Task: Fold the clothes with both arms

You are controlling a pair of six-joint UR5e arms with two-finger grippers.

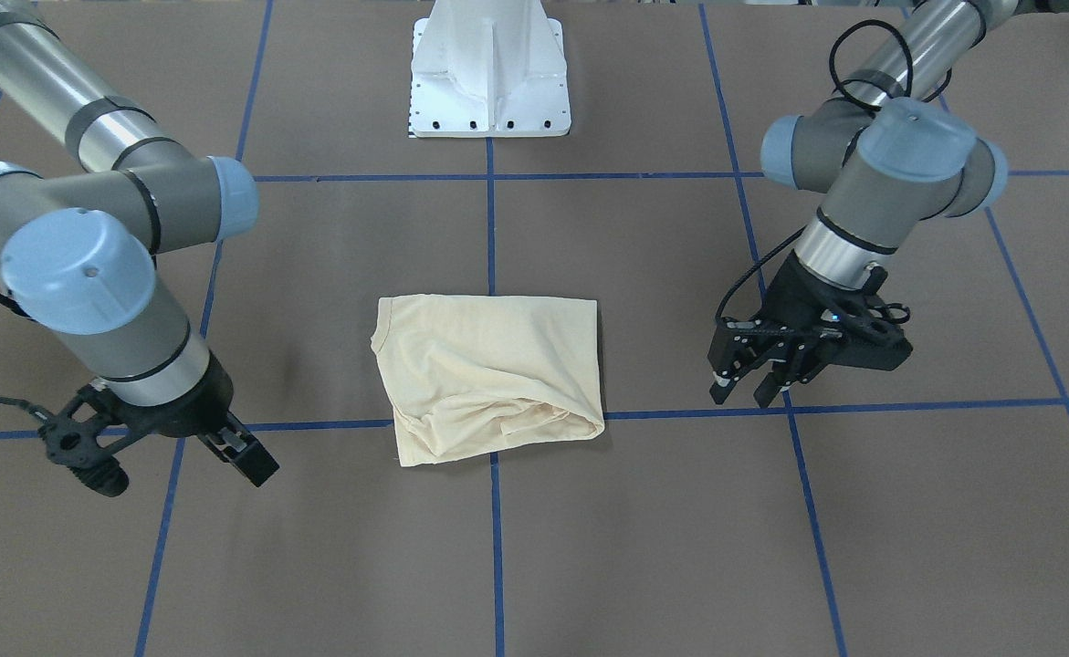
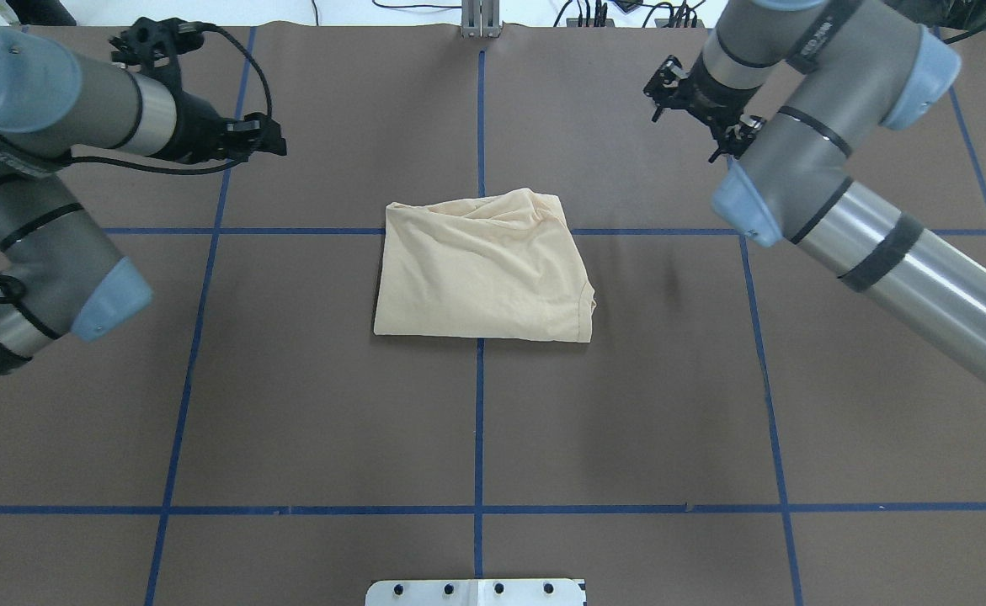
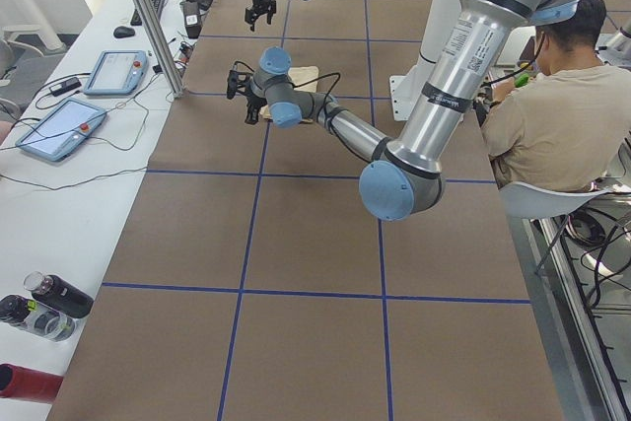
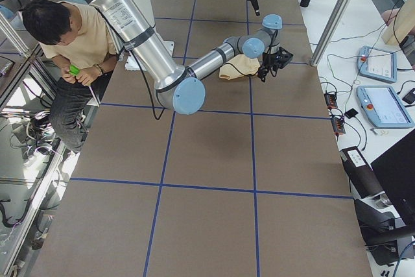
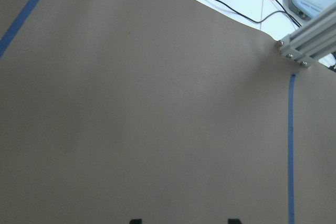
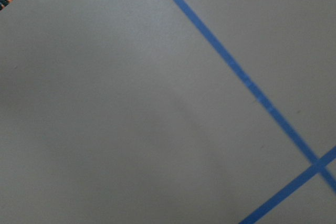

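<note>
Now: folded shirt [image 2: 484, 269] lies mid-bench [image 2: 290, 404], long axis roughly 9-to-3 in the overhead view. From the left arm [image 2: 38, 84] jaws it sits at 4 o'clock, from the right arm [image 2: 804, 160] jaws at 8, neither clearly nearer. Both jaws parted, holding nothing.

We see a plain cream-yellow shirt [image 1: 488, 360] between the black left gripper [image 1: 746, 392] and black right gripper [image 1: 176, 465], on a brown table [image 1: 680, 547] gridded with blue tape [image 1: 497, 547].
</note>
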